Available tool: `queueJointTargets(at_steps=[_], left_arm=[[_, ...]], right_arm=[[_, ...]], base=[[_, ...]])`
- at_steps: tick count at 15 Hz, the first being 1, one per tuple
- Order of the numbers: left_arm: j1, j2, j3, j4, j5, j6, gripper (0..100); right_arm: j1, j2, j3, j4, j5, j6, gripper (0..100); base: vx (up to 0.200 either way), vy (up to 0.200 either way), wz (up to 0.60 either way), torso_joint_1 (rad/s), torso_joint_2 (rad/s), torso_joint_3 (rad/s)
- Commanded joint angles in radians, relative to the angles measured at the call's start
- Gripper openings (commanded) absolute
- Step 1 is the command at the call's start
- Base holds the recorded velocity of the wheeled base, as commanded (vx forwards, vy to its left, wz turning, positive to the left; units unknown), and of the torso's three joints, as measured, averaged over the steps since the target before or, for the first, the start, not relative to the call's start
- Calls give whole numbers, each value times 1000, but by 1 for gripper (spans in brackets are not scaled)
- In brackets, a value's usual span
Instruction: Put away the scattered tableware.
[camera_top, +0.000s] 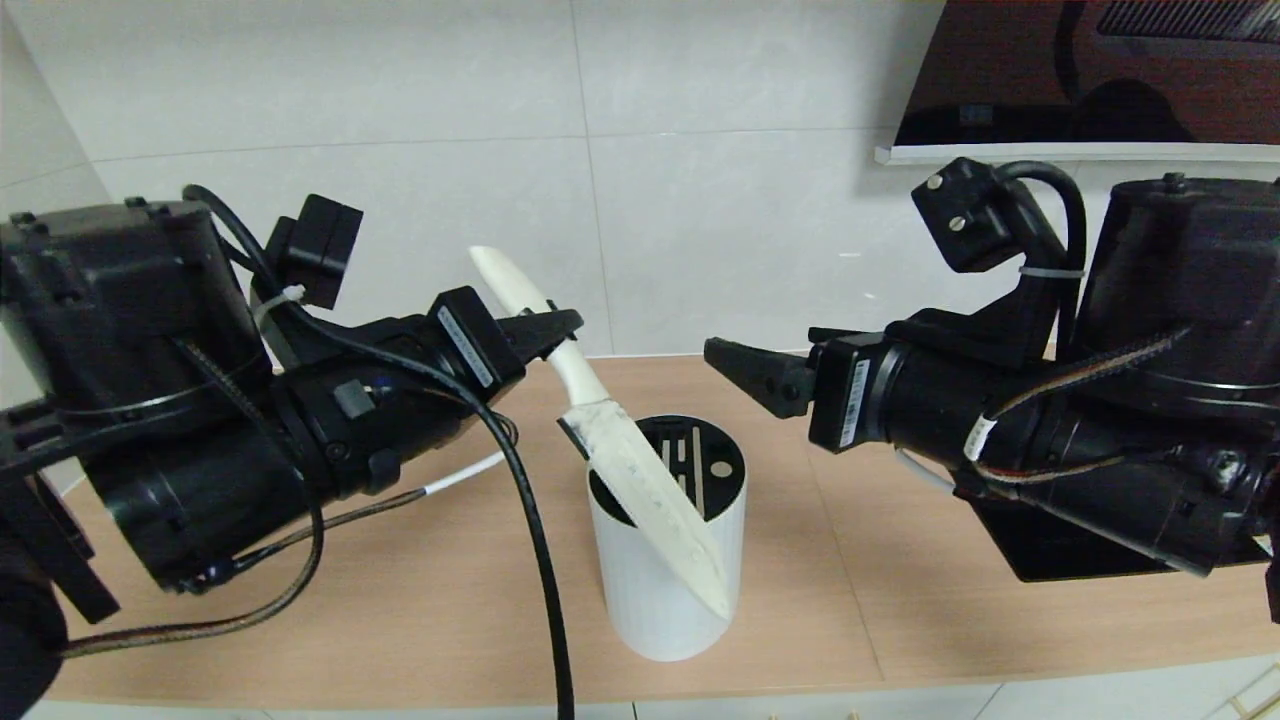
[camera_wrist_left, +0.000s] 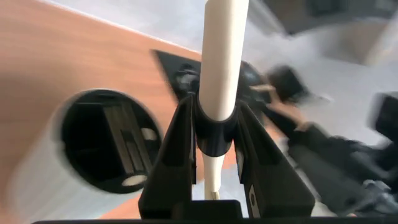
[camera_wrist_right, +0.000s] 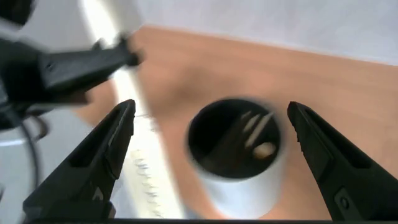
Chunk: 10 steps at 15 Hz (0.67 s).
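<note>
White knife, tilted, smooth handle clenched in left hand, near slotted cylindrical holder; right hand spread, empty.

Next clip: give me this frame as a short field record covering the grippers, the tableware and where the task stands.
Holder: white cylinder, black slotted top, upright on the counter
Left gripper: shut on the knife by its handle
Knife: white, tilted, blade pointing down, outside the holder's slots
Right gripper: open, empty, to the holder's right
Stage: knife not yet stowed
</note>
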<state>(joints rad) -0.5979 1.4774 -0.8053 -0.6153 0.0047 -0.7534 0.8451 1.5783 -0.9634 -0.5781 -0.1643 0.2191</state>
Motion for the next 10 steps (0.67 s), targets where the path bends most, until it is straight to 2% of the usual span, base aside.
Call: queueJointTargets(at_steps=[1, 2, 4, 5, 7, 9, 10], left_arm=[[1, -34, -84, 72, 37, 34, 0], [0, -40, -153, 155, 70, 86, 0], [-13, -32, -227, 244, 112, 166, 0], [-33, -31, -261, 292, 167, 218, 0], [-83, -19, -272, 289, 273, 264, 0], [-138, 4, -270, 276, 437, 342, 0], [-174, 23, -255, 229, 511, 384, 0]], right_arm=[[-20, -23, -6, 0, 0, -1, 100], [-44, -23, -11, 0, 0, -1, 100], [-63, -21, -17, 0, 2, -1, 100], [-67, -18, -15, 0, 2, -3, 100], [-70, -12, -14, 0, 2, -3, 100], [-70, 6, -14, 0, 2, -1, 100], [-70, 17, -15, 0, 2, -1, 100]], base=[[0, 0, 0, 0, 0, 0], [0, 0, 0, 0, 0, 0], [0, 0, 0, 0, 0, 0], [0, 0, 0, 0, 0, 0], [0, 0, 0, 0, 0, 0], [0, 0, 0, 0, 0, 0], [0, 0, 0, 0, 0, 0]])
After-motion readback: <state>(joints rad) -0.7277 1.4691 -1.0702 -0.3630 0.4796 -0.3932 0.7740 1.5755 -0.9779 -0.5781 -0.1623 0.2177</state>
